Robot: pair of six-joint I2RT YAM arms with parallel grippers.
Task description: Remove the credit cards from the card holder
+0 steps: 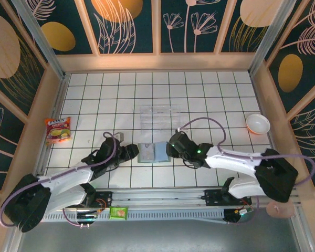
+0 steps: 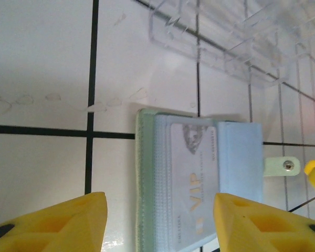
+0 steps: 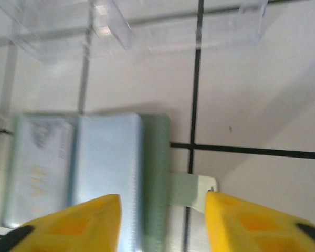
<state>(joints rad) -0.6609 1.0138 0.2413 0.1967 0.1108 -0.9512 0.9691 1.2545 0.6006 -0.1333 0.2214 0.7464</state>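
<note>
Left gripper [image 2: 157, 224]: its yellow fingers stand well apart and clamp nothing; it straddles the near end of the holder, probably to line up on a card
Right gripper [image 3: 163, 223]: its fingers are also apart, with nothing visibly pinched; the holder's outer edge lies between them, likely so it can steady the wallet from the opposite side
Card holder [image 2: 142, 173]: a small, flat, matte grey-green wallet with pale blue pockets, lying open on the white tiled surface [image 2: 42, 63], just ahead of both grippers and between each one's fingers
Credit card [image 2: 191, 173]: a pale, glossy plastic rectangle lettered VIP, tucked in a pocket just ahead of the left gripper; not yet out
Snap tab [image 3: 191, 189]: a small grey-green strap with a metal stud, sticking out of the holder's side just beside one finger of the right gripper
Clear plastic box [image 2: 226, 47]: beyond the holder from both grippers, untouched
Hard to make out: the holder's near end is cut off behind the fingers; the number of cards in the pockets cannot be told; whether any finger touches the holder cannot be told; the right wrist view is blurred
</note>
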